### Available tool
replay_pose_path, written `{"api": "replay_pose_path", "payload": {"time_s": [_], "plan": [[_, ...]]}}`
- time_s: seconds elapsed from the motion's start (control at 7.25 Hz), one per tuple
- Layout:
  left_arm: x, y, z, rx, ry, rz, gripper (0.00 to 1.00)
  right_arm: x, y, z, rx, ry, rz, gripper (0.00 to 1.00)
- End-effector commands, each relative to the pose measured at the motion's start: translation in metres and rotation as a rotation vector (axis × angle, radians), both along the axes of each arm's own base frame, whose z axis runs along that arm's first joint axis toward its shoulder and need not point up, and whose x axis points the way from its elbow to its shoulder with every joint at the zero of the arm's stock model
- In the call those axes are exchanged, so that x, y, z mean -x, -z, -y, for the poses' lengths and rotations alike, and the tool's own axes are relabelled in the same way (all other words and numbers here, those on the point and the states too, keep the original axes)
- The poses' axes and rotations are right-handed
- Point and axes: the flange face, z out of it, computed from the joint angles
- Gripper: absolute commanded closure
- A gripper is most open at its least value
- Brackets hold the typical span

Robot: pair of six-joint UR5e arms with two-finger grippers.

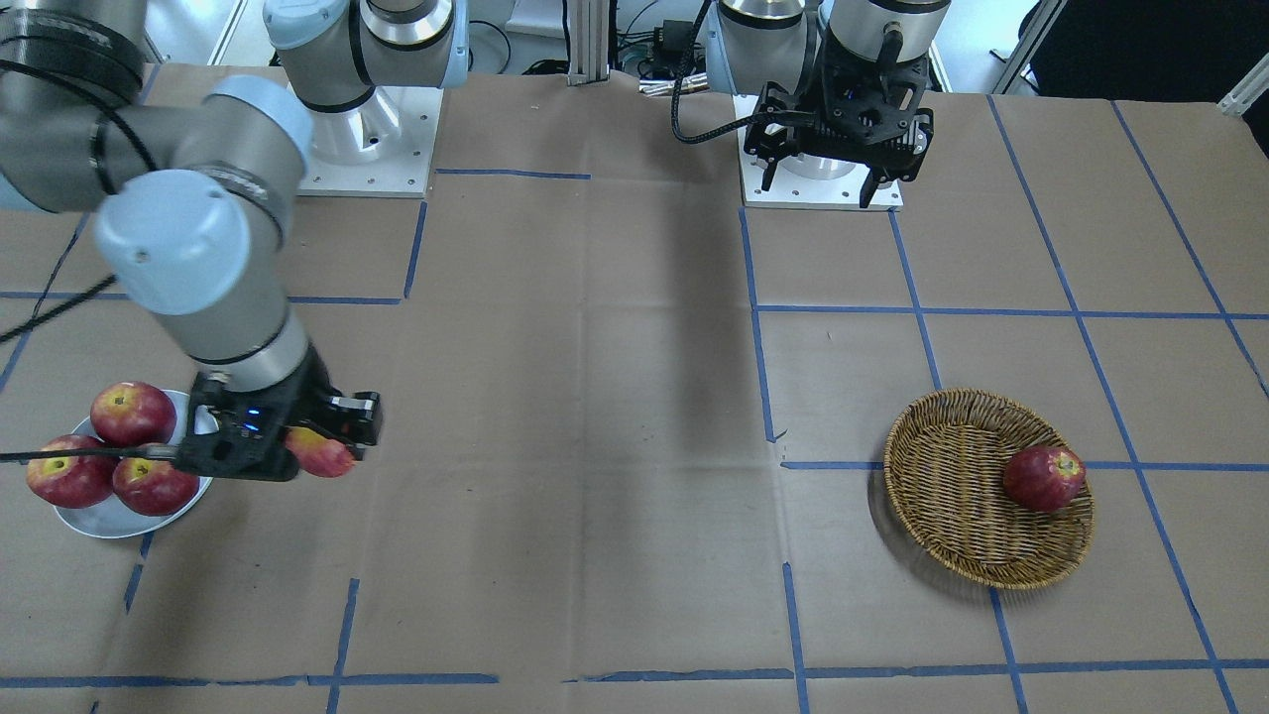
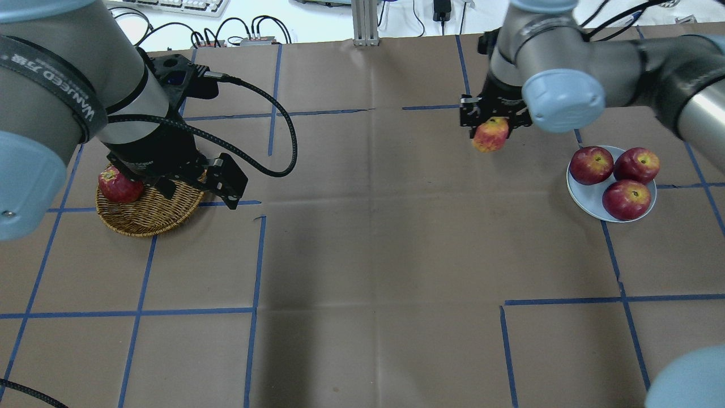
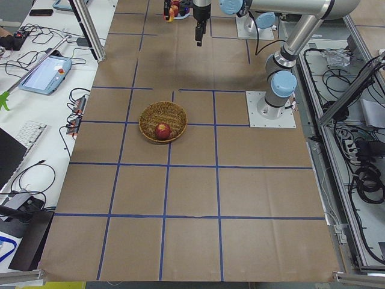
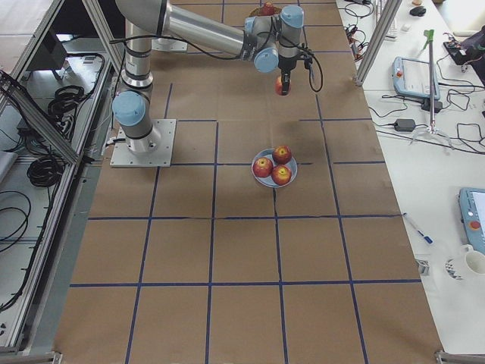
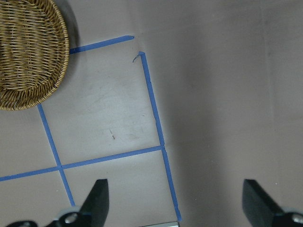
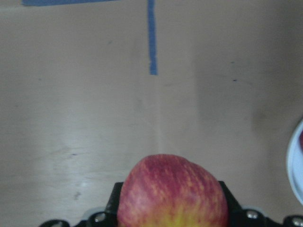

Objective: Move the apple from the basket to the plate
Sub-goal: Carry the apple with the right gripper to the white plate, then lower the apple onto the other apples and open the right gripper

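Basket (image 1: 942,496) was woven wicker, rough and matt. Plate (image 2: 583,195) looked smooth, faintly glossy, white. Apple (image 2: 490,135) skin showed a slight waxy sheen. Table (image 1: 595,446) wore creased matt brown paper; blue tape (image 1: 991,312) lay flat, smooth.

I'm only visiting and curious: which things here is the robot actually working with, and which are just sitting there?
In the job: the streaked apple, held in the right gripper; the wicker basket; the white plate.

Just sitting: three darker apples on that plate; one dark apple in the basket; the open left gripper; blue tape lines.
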Motion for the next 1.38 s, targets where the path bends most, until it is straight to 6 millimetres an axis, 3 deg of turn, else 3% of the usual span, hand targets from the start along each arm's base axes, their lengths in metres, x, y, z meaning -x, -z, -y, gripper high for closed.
{"api": "replay_pose_path", "payload": {"time_s": [0.0, 0.28, 0.41, 0.69, 1.24], "plan": [[0.000, 0.000, 0.000, -0.001, -0.001, -0.001, 0.01, 0.129, 0.002, -0.023, -0.036, -0.024, -0.038, 0.35], [0.000, 0.001, 0.000, -0.002, -0.001, 0.001, 0.01, 0.202, 0.008, -0.022, -0.008, -0.059, -0.048, 0.36], [0.000, 0.001, -0.001, -0.004, 0.001, 0.002, 0.01, 0.225, 0.032, -0.018, -0.021, -0.085, -0.037, 0.36], [0.000, 0.001, -0.001, -0.004, 0.001, 0.002, 0.01, 0.244, 0.059, -0.008, -0.017, -0.123, -0.040, 0.35], [0.000, -0.001, -0.003, -0.003, 0.002, 0.005, 0.01, 0.243, 0.069, -0.009, -0.043, -0.127, -0.024, 0.34]]}}
